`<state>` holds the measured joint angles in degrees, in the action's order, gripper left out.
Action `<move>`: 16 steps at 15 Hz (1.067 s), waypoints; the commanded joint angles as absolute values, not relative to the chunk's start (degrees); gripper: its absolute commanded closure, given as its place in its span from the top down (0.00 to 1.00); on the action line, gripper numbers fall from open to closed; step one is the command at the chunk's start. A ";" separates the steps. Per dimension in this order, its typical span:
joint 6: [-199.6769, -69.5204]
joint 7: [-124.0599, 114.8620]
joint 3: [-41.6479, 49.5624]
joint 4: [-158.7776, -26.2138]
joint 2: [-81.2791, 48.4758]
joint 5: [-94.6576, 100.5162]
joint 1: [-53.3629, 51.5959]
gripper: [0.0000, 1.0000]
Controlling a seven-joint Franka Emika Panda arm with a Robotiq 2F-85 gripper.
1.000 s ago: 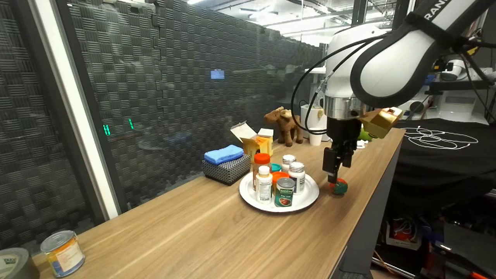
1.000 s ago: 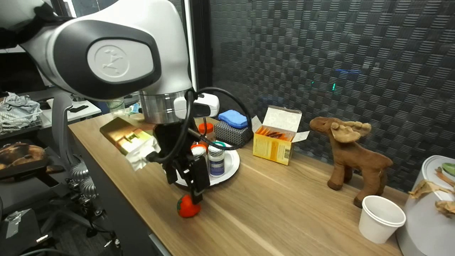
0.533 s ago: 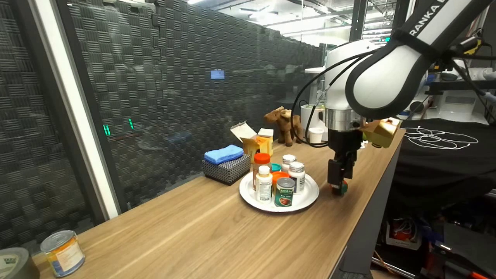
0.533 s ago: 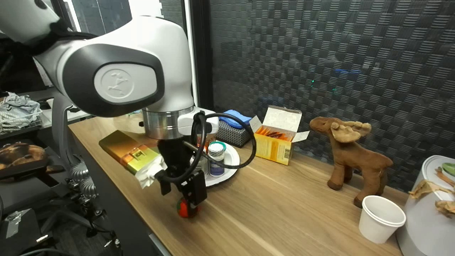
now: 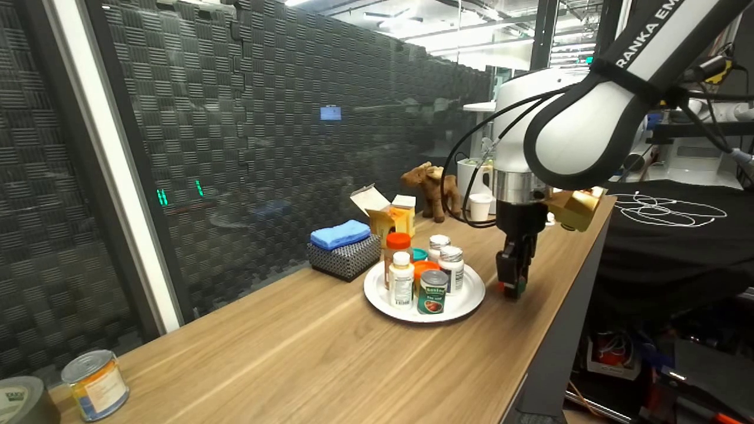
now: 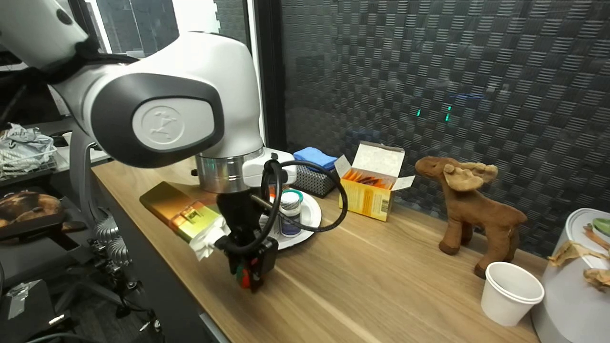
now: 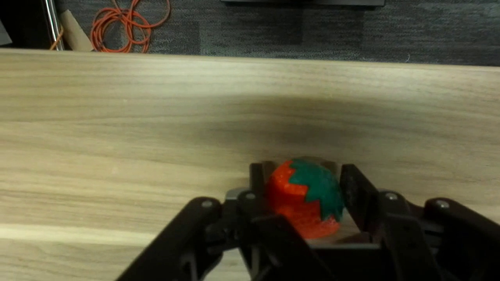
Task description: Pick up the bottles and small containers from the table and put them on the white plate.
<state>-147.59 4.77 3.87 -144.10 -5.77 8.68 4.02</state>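
In the wrist view a red and green strawberry-like ball [image 7: 297, 207] sits between the fingers of my gripper [image 7: 301, 170], which is shut on it with one finger against each side. The ball is low at the table near its edge, mostly covered by the fingers in both exterior views. Just beside it stands the white plate [image 5: 471, 294]. On the plate are a red-capped bottle [image 5: 398, 242], a white bottle [image 5: 402, 285], two white jars [image 5: 452, 274], a green can [image 5: 433, 297], and orange-lidded [image 5: 425, 270] and teal-lidded [image 5: 419, 254] containers.
A yellow-blue can [image 5: 97, 388] and a tape roll [image 5: 26, 403] are at the table's near end. Behind the plate are a mesh box [image 5: 347, 257] with a blue cloth [image 5: 340, 234] and an open yellow box [image 6: 367, 195]. Farther along are a toy moose [image 6: 476, 205] and paper cups [image 6: 507, 297].
My gripper has come down over the red and green ball, and its fingers have closed from wide apart onto it. The things on the plate have not moved.
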 commanded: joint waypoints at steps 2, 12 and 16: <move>-150.41 3.41 4.74 -143.39 -6.68 11.41 3.93 0.26; -150.86 5.55 4.13 -150.04 3.47 11.35 3.75 0.26; -150.50 9.81 2.36 -153.61 9.56 7.61 1.85 0.26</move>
